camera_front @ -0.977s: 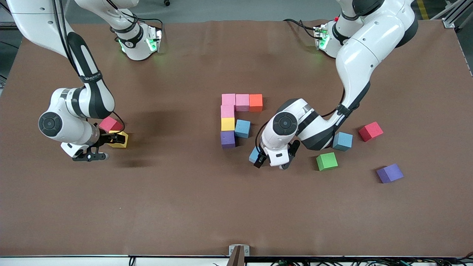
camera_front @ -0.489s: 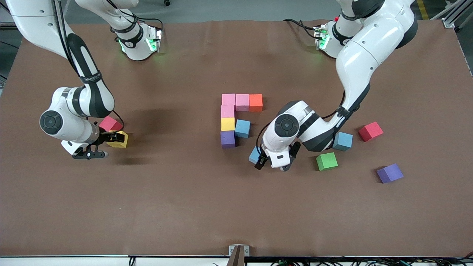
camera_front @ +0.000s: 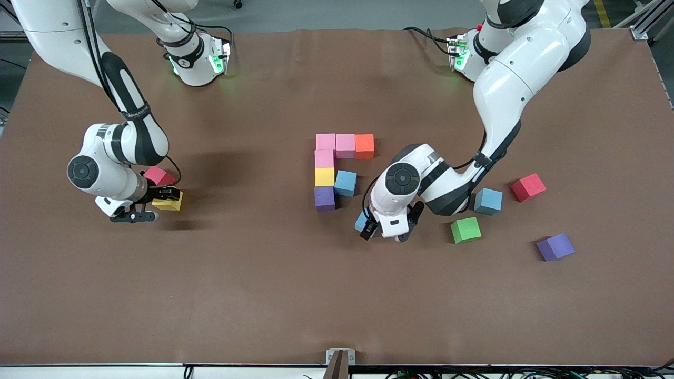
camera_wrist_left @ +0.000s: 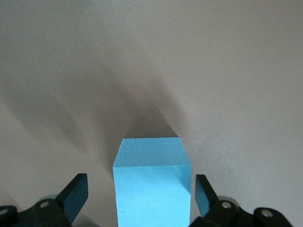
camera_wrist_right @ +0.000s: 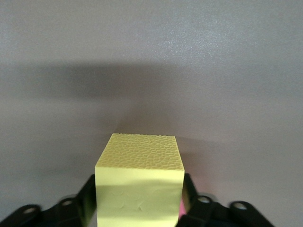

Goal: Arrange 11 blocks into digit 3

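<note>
The partial digit 3 (camera_front: 337,168) lies mid-table: three pink blocks, an orange one (camera_front: 364,146), a yellow one (camera_front: 325,176), a light blue one (camera_front: 345,183) and a purple one (camera_front: 324,198), all touching. My left gripper (camera_front: 369,226) is down beside the figure, nearer the front camera. It stands open around a loose light blue block (camera_wrist_left: 152,184), with a gap at each finger. Toward the right arm's end, my right gripper (camera_front: 159,203) is closing around a yellow block (camera_wrist_right: 139,187), not yet gripping it.
A red cube (camera_front: 158,176) sits right beside the yellow block. Toward the left arm's end lie a light blue block (camera_front: 488,201), a green block (camera_front: 465,229), a red cube (camera_front: 528,187) and a purple block (camera_front: 555,247).
My right gripper has begun to close around the yellow block. The left gripper is still in the same place and stays open round the light blue block.
</note>
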Controlling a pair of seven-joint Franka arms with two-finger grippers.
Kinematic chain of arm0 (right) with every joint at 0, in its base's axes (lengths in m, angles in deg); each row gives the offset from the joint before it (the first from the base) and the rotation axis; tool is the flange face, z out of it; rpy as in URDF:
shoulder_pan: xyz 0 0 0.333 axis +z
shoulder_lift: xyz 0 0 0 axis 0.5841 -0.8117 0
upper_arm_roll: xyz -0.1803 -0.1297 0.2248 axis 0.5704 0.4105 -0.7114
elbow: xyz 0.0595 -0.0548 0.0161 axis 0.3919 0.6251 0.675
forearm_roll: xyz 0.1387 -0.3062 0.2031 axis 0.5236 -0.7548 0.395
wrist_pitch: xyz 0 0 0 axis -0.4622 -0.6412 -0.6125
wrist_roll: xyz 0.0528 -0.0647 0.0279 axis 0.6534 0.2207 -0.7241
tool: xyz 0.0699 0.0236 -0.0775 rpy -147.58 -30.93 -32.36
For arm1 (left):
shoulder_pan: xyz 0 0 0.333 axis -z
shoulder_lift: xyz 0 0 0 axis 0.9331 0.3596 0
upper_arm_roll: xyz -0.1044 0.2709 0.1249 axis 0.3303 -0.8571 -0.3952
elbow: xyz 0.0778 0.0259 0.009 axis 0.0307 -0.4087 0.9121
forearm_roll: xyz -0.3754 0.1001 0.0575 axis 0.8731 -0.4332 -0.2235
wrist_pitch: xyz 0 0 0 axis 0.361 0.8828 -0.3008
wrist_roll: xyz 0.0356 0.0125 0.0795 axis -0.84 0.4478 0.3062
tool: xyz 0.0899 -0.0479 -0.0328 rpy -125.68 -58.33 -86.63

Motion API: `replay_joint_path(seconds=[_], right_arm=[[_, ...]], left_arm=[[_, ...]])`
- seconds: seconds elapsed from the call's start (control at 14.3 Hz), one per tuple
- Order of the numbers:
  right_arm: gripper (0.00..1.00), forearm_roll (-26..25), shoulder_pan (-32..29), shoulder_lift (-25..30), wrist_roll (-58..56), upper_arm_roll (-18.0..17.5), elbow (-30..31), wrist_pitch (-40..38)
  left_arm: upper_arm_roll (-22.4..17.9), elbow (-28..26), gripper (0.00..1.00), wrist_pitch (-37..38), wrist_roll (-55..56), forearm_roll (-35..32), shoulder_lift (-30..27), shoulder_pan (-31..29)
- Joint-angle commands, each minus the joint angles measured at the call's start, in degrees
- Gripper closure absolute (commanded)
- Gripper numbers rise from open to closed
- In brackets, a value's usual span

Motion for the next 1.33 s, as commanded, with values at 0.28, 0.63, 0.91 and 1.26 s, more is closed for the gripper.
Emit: replay_joint_path(seconds=[0.28, 0.63, 0.91, 1.26], right_arm=[[0.73, -0.81, 2.59, 0.36, 0.88, -1.18, -7.82, -9.18], [0.73, 0.16, 9.17, -2.62, 4.72, -1.18, -23.2, -22.81], [0.72, 0.77, 16.29, -9.03, 13.95, -1.27, -37.78, -31.79], [0.71, 4.63, 24.29, -16.85, 23.27, -1.18, -49.67, -33.04]], left_arm=[[-2.27, 1.59, 0.01, -1.72, -0.28, 0.29, 1.13, 2.33], [-3.07, 1.42, 0.34, -3.49, 0.42, 0.82, 1.66, 2.33], [-2.98, -0.33, 0.76, -2.88, 8.12, 1.79, -0.61, 1.1], [-2.63, -10.42, 0.76, -3.23, 25.63, 1.44, -8.17, -0.65]])
